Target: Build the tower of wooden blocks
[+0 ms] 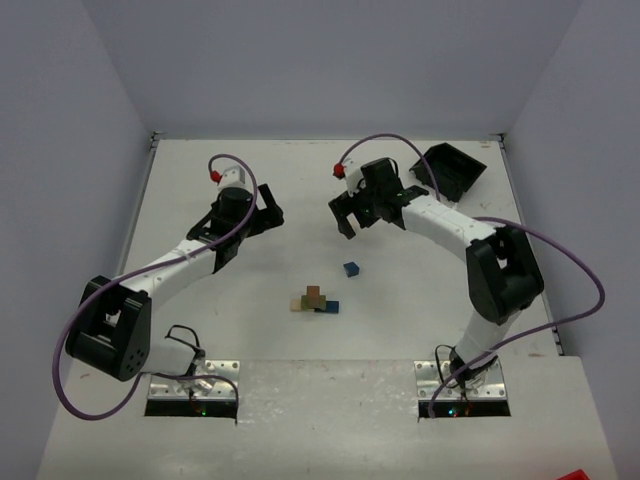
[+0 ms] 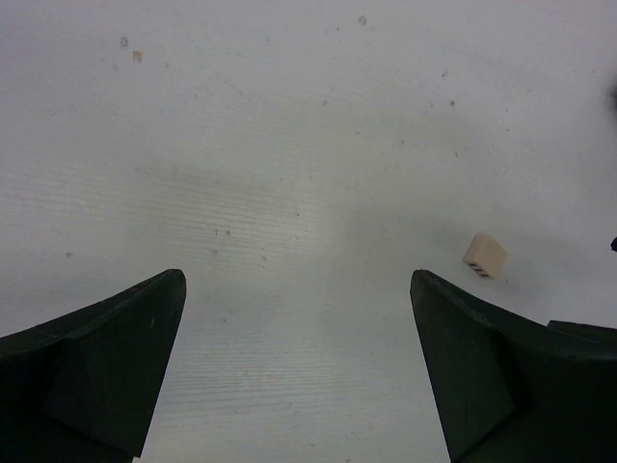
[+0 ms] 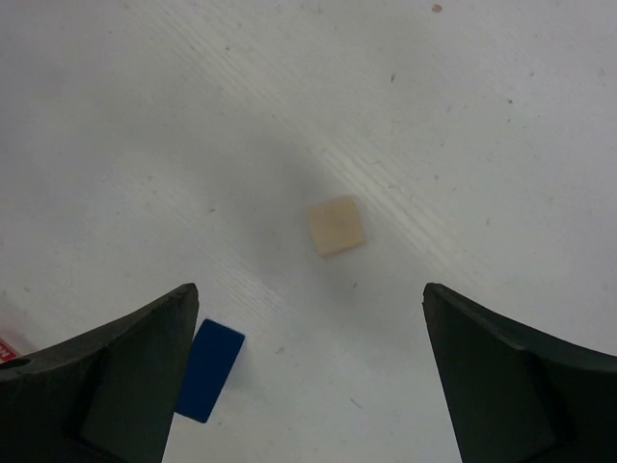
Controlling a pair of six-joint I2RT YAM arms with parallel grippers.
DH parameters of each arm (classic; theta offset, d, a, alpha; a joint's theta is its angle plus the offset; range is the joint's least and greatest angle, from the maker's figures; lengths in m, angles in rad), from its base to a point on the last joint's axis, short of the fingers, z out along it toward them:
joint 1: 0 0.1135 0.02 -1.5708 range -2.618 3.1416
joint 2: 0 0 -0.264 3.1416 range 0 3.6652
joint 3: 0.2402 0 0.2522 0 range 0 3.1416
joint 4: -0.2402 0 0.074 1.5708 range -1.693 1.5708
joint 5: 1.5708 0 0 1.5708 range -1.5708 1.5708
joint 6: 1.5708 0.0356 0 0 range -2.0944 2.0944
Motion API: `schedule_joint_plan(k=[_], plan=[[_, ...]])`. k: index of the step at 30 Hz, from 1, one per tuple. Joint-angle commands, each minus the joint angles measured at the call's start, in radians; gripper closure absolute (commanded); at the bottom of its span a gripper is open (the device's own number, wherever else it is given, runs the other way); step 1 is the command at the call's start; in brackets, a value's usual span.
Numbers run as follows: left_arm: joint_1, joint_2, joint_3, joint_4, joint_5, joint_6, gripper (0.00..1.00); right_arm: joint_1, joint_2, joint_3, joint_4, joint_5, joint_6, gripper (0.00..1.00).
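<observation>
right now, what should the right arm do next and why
Probably lower the right gripper over the tan block. Its jaws stand open and empty, the block lies loose just ahead, in line with the gap between them, and the small stack looks unfinished. Stay clear of the blue block by one finger.

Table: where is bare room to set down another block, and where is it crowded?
Free: the far-left corner beyond the left gripper; between the left arm and the block cluster. Crowded: the centre, around the cluster and lone blue block; the corner holding the black bin.
</observation>
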Motion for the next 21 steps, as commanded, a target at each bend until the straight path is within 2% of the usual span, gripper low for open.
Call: schedule_joint_plan(k=[1, 8, 10, 17, 21], plan=[[0.007, 0.01, 0.018, 0.04, -0.014, 0.009, 0.0, -0.031, 0.096, 0.107, -0.012, -0.122, -0.142, 0.07], [0.007, 0.017, 0.021, 0.044, -0.016, 0.012, 0.0, -0.046, 0.208, 0.185, -0.081, -0.17, -0.245, 0.17], [0.007, 0.021, 0.022, 0.04, -0.019, 0.011, 0.0, -0.046, 0.23, 0.189, -0.086, -0.17, -0.241, 0.22], [0.007, 0.027, 0.026, 0.039, -0.018, 0.011, 0.0, -0.046, 0.288, 0.216, -0.085, -0.126, -0.223, 0.26], [0.007, 0.027, 0.028, 0.039, -0.019, 0.011, 0.0, -0.046, 0.307, 0.219, -0.083, -0.13, -0.22, 0.32]])
